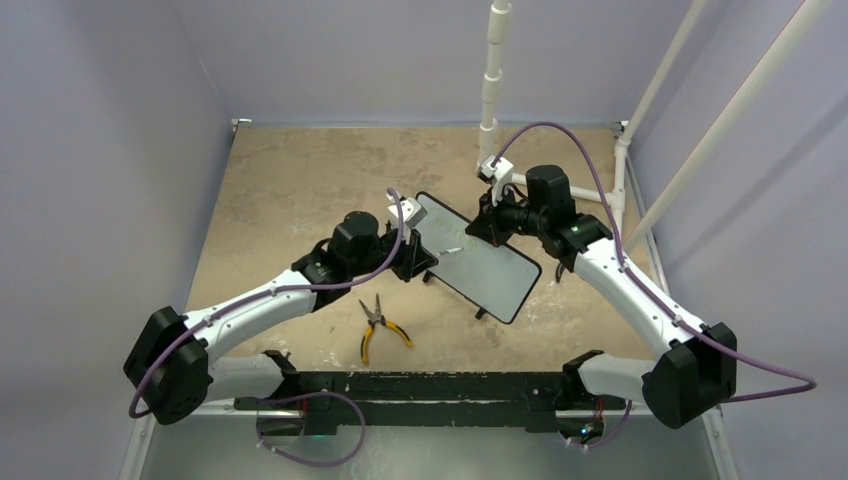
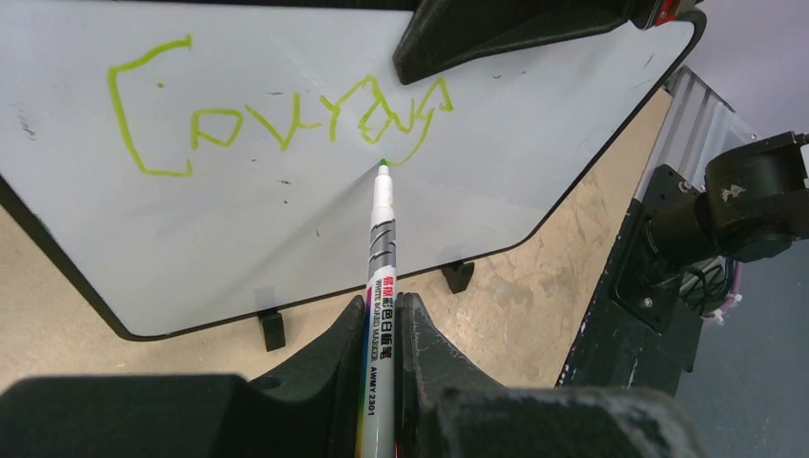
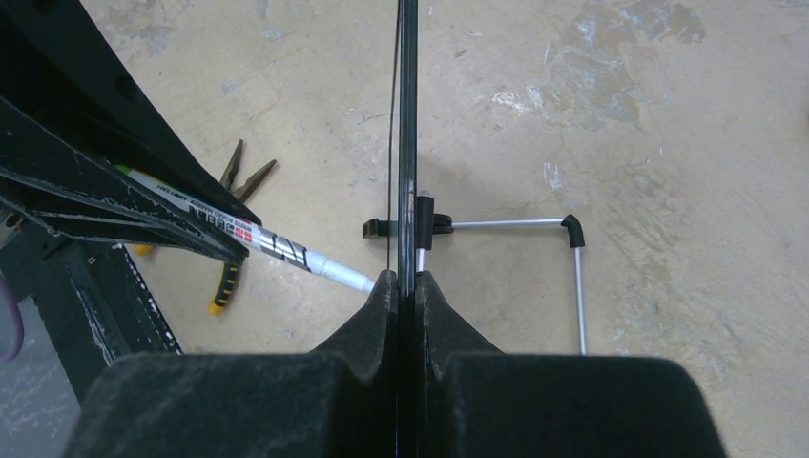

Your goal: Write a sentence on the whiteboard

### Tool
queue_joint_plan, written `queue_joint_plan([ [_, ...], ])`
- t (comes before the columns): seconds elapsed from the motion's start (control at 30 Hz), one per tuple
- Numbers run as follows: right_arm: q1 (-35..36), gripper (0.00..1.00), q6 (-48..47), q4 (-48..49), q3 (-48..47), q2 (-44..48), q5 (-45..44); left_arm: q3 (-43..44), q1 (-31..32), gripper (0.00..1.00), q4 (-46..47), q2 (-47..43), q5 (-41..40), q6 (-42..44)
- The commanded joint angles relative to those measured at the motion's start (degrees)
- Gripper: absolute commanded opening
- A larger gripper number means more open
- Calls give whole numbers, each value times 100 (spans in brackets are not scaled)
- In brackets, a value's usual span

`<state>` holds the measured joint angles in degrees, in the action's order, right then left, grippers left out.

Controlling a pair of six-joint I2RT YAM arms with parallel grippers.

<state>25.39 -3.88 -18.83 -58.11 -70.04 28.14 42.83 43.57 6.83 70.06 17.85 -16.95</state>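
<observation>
While the left end effector (image 2: 383,310) clamps a white marker (image 2: 382,239) between its fingers, the green tip of that marker meets the face of the whiteboard (image 2: 534,124). The contact point lies just below the right-hand end of the sentence (image 2: 286,119). In the left wrist view, the sentence appears as one row of yellow-green scrawl, opened by a large bracket-shaped stroke at its left.

The right end effector (image 3: 407,281) is closed on the upper edge of the whiteboard, which the right wrist view shows edge-on between the two fingers.

The whiteboard stands on edge near the middle of the tabletop (image 1: 280,180), between the two arms and set diagonally in the top view. Two small black feet (image 2: 272,329) carry its lower edge. A thin wire prop (image 3: 572,267) extends from its base on the unwritten side.

Pliers (image 1: 378,325) with yellow-and-black handles lie flat on the tabletop on the written side, near the left arm and apart from the whiteboard.
</observation>
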Motion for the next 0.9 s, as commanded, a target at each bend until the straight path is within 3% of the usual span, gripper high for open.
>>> queue_joint_plan([
  [0.0, 41, 0, 10, 33, 11, 8, 139, -32, 7, 0, 193, -316, -301, 34],
  [0.37, 43, 0, 19, 37, 11, 35, 138, -201, 36, 0, 556, -521, 1073, 146],
  [0.87, 45, 0, 17, 43, 10, 43, 146, 347, 125, 0, 983, 188, 648, 91],
])
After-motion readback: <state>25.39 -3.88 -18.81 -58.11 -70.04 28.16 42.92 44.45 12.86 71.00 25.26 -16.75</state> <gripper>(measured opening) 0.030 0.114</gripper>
